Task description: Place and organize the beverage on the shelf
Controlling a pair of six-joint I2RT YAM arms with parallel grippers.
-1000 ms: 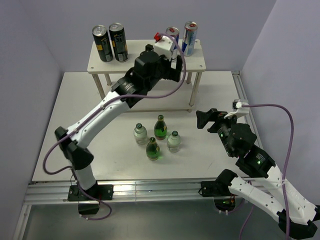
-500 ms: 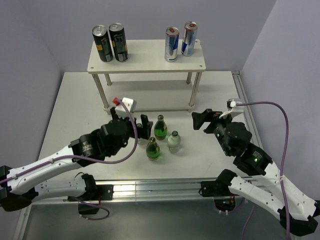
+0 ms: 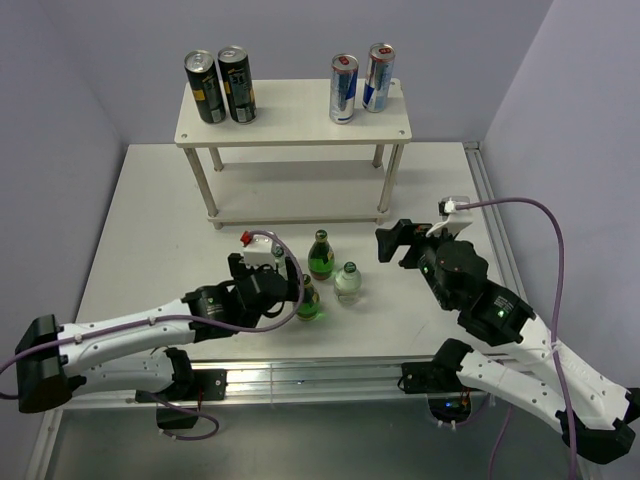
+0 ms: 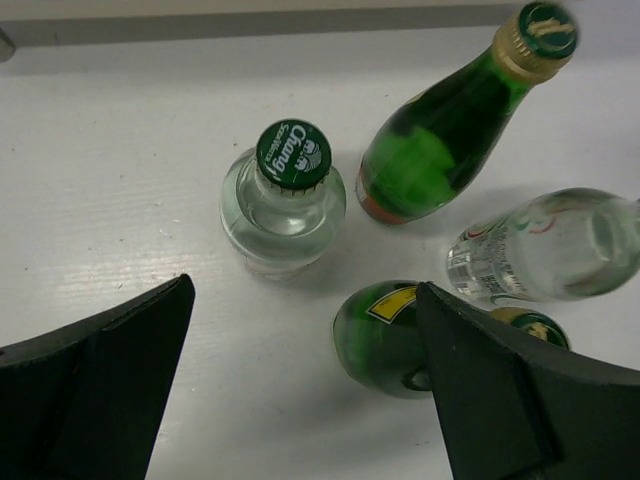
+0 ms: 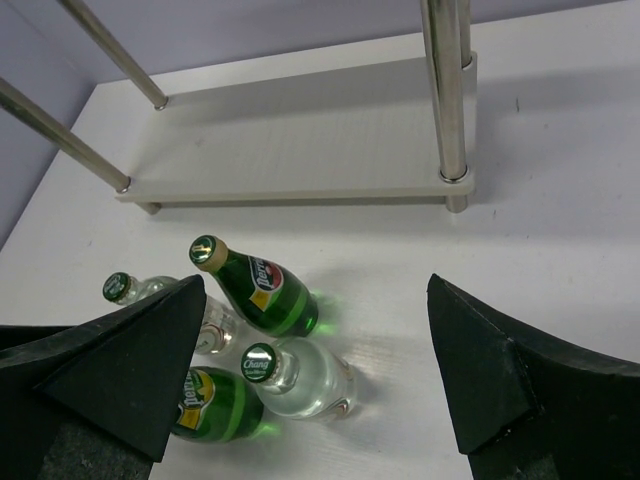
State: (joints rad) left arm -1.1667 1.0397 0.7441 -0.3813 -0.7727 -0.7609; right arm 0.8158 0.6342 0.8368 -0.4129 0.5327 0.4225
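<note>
While four cans (image 3: 344, 88) top the shelf (image 3: 295, 115), four bottles (image 3: 321, 255) stand on the desk (image 3: 150, 220) | my left fingers (image 3: 289, 273) wide, clear bottle (image 4: 283, 205) ahead | right fingers (image 3: 396, 243) wide, empty

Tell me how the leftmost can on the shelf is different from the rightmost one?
The leftmost can is black with yellow; the rightmost can is blue and silver with some red. The leftmost can looks fatter, the rightmost can slimmer. Both stand upright on top of the shelf.
</note>
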